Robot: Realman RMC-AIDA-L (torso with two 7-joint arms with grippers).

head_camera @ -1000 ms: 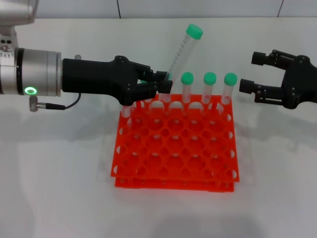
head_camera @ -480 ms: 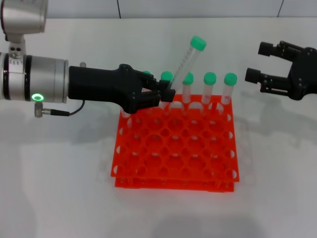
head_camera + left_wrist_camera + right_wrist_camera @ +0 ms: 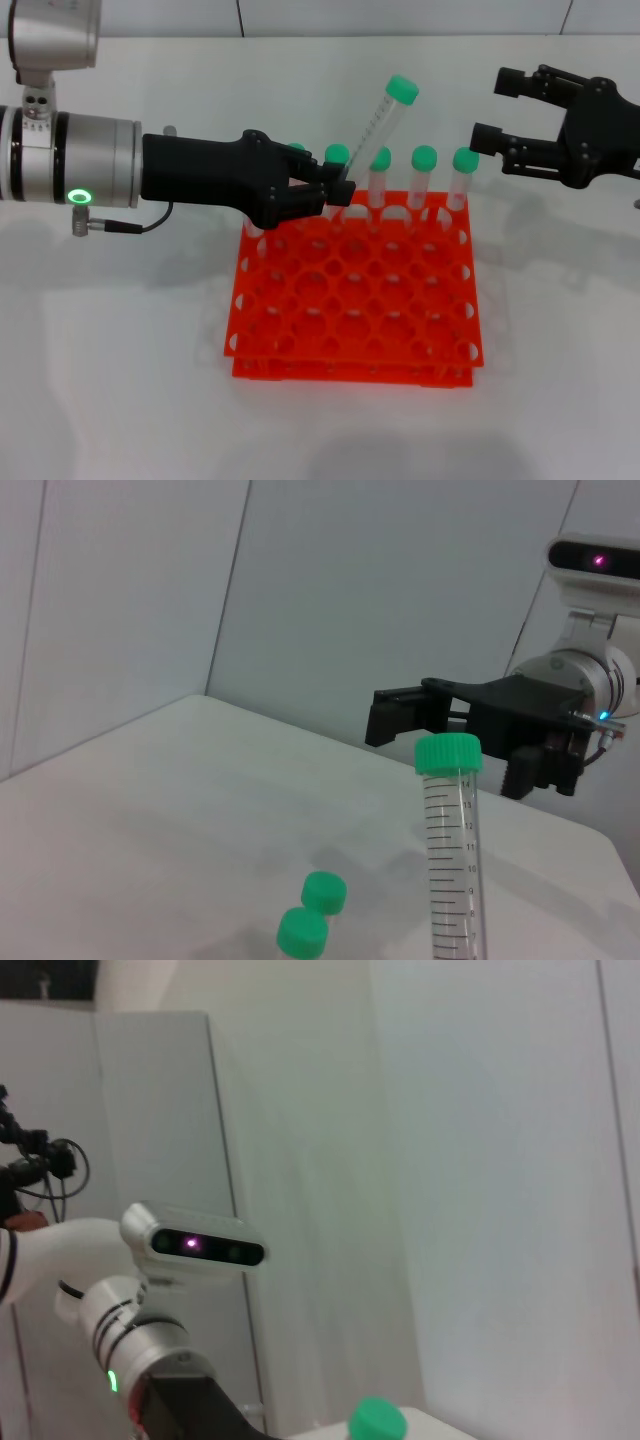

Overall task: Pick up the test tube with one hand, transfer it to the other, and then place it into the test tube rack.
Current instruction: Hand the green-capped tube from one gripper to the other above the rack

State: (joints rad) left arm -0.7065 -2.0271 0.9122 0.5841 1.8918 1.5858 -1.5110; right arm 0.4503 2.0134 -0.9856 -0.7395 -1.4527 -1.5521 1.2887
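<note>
Handover is the step now: my left claw [image 3: 335, 190] holds the test tube [image 3: 378, 127] tilted above the rack [image 3: 350, 300]; my right claw [image 3: 490, 110], wide, must close in on it.

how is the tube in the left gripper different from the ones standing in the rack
The held test tube is lifted above the test tube rack and leans toward the right gripper; the racked tubes stand upright in the back row holes. The left gripper is shut on the held tube's lower part; nothing grips the racked ones. All share clear bodies and green caps.
</note>
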